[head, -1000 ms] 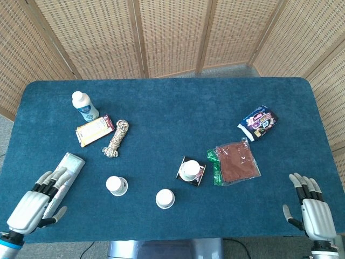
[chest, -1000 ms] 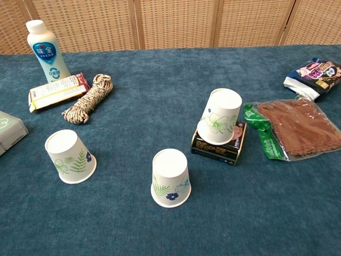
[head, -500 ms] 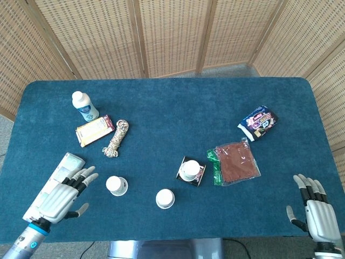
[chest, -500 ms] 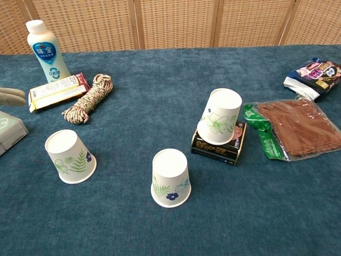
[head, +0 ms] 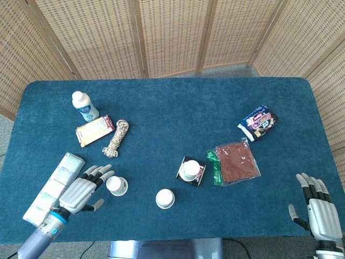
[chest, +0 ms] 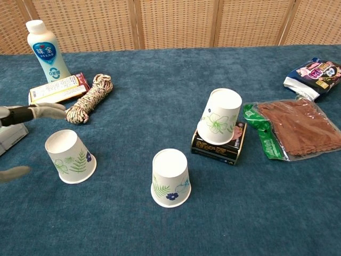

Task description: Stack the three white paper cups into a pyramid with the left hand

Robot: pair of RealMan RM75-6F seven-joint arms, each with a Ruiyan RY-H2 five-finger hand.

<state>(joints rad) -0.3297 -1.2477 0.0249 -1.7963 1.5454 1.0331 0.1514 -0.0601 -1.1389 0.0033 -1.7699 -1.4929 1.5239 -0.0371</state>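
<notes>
Soft, even daylight fills both views, with only faint shadows and no glare. The left hand point(chest: 24, 114) smears with motion blur at the chest view's left edge; everything else stays sharp.

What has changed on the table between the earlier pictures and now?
The left hand moved forward and inward, open, up to the leftmost white paper cup with the green leaf print, not gripping it. The right hand shifted slightly to the right. All cups and other items stayed put.
</notes>
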